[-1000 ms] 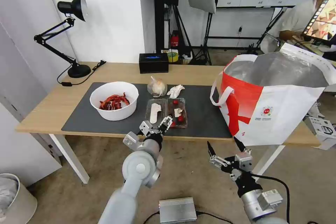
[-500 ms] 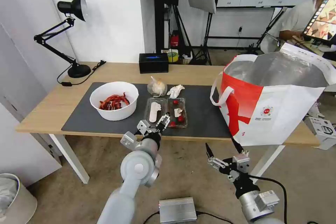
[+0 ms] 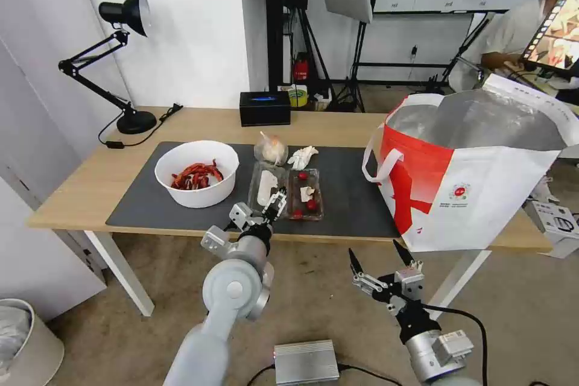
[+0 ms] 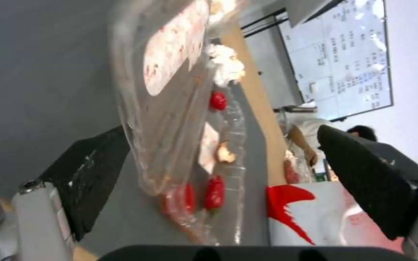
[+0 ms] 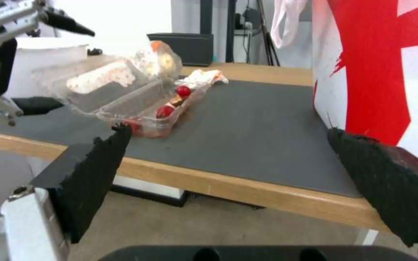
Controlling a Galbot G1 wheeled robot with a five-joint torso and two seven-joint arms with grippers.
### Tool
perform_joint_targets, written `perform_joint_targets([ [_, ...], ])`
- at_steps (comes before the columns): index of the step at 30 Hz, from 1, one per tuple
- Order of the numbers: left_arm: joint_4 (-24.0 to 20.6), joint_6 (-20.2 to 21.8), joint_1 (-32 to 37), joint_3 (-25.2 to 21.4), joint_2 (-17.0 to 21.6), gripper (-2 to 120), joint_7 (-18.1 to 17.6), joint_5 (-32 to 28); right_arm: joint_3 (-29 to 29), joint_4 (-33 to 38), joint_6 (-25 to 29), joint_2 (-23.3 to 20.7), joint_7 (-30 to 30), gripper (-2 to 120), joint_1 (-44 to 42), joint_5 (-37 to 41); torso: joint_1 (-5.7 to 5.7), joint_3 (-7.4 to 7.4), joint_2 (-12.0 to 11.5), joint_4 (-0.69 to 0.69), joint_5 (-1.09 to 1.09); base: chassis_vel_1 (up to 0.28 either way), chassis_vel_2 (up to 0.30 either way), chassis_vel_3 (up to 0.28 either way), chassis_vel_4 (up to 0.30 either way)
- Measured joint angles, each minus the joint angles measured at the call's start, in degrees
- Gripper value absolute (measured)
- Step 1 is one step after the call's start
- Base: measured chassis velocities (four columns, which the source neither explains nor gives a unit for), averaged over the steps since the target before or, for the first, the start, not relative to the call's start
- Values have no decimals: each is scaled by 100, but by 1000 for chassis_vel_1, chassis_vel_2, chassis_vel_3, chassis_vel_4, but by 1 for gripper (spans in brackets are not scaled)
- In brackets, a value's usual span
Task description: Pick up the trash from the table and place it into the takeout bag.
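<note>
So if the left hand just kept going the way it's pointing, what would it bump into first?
Most likely the clear plastic clamshell tray: the left hand is open, its fingers either side of the tray's near edge.

The right gripper (image 5: 228, 170), its two black ridged fingers (image 5: 93, 170) spread wide, hangs in front of the table's (image 5: 248, 190) light-wood edge. On the dark grey mat (image 5: 257, 123) lies the clear plastic clamshell tray (image 5: 136, 98), red bits inside, one half tipped up off the mat. The left gripper (image 5: 30, 61) reaches in at that raised half, one finger under it. Beyond the tray lie the knotted clear bag (image 5: 163, 59) and crumpled tissue (image 5: 204, 77). The takeout bag's (image 5: 383, 65) red-and-white wall stands beside the mat.
</note>
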Motion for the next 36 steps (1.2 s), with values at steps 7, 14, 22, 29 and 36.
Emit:
perform_joint_targets([
  [7,-89,-12,-37,5,34,100,124,-6,-5,14,2,24,0,100,-5,-26,0,0,0,0,0,0,0,0,0],
  [14,-89,-67,-39,-26,81,100,155,-42,-3,18,8,31,-4,100,-15,-57,0,0,0,0,0,0,0,0,0],
  [22,-125,-133,-36,-27,62,100,357,-159,-20,14,11,56,-5,100,-11,-108,0,0,0,0,0,0,0,0,0],
  [29,-133,-153,4,65,33,100,440,-158,-55,2,34,77,-5,100,-15,-142,0,0,0,0,0,0,0,0,0],
  [36,-139,-158,2,130,-7,100,520,-142,-57,19,75,112,-6,100,-61,-187,0,0,0,0,0,0,0,0,0],
])
